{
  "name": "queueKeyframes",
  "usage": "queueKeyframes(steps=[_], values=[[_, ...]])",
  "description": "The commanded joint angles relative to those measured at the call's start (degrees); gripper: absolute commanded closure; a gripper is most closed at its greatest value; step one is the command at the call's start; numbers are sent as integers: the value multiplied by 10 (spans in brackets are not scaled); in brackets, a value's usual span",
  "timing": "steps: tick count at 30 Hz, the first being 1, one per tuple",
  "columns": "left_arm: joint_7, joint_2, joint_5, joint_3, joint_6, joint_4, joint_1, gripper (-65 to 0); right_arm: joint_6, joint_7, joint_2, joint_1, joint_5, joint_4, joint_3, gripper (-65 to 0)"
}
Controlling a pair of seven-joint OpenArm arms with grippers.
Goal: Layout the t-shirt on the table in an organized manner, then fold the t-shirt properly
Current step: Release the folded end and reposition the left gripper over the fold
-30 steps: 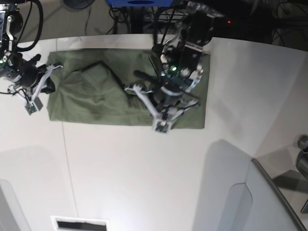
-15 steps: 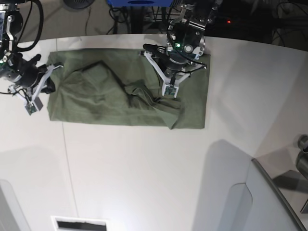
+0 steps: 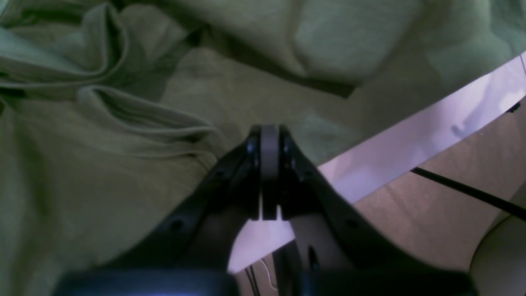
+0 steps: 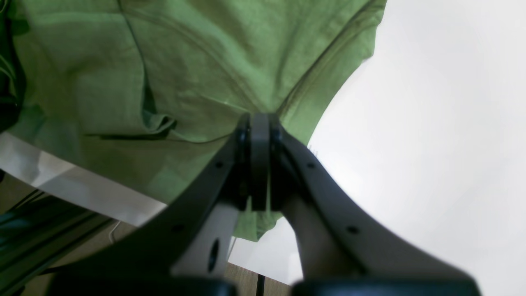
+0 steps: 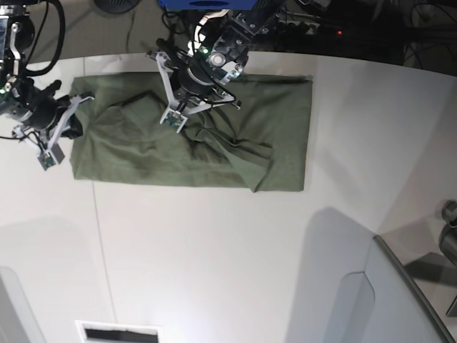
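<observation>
The olive-green t-shirt lies wrinkled along the far side of the white table, with a flap folded over near its lower right. My left gripper is shut, low over the shirt's upper left part near the far table edge. In the left wrist view its tips press against creased fabric; I cannot tell whether cloth is pinched. My right gripper is shut on the shirt's left edge, and in the right wrist view the hem runs straight into the closed tips.
A grey bin wall rises at the near right corner. A slotted opening sits at the table's front edge. A thin seam crosses the table. Cables and floor lie past the far edge.
My left gripper swept from the shirt's lower middle up to the far edge, then left across the shirt, opening on the way and closing again. The right arm held still at the left edge.
</observation>
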Motion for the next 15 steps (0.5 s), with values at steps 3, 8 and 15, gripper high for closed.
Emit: queueKeyframes(steps=[3, 8, 15], values=[[-7, -23, 5, -23, 4, 64, 16, 0, 2, 10, 8, 3, 4, 10, 6, 0], [-10, -7, 5, -228, 4, 122, 59, 0, 2, 10, 10, 3, 4, 10, 6, 0], [-11, -6, 4, -332, 4, 116, 18, 0, 2, 10, 7, 5, 4, 10, 1, 0]])
